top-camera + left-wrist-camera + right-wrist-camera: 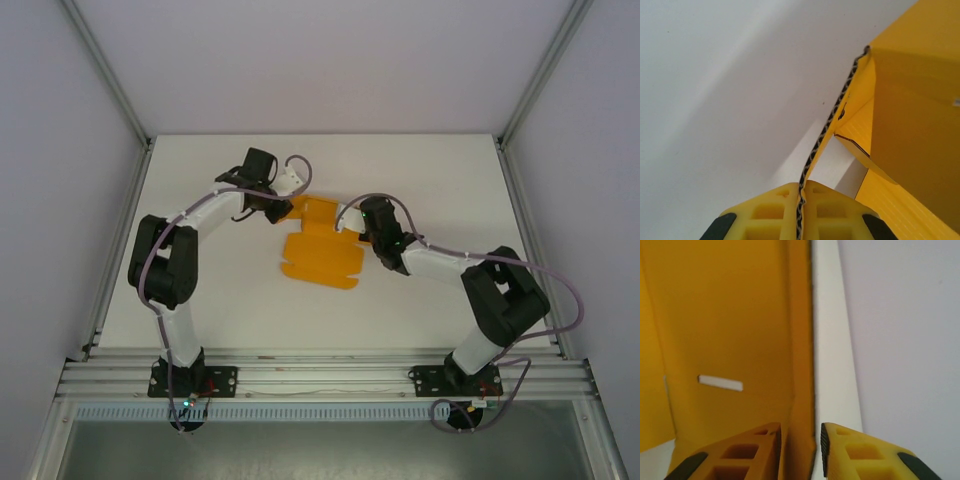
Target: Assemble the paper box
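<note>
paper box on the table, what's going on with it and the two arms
Two robot arms are folding the paper box, an orange card sheet on the white table. The left gripper is shut on one raised edge. The right gripper straddles an upright flap on the other side, jaws slightly apart, not clamped. The sheet's near part lies flat, so the box is only partly formed.

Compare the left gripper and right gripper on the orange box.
The left gripper is shut tight on a card edge of the paper box; the right gripper stands slightly open astride another edge. The left gripper is at the box's left side, the right gripper at its right. Both have yellow fingers.
</note>
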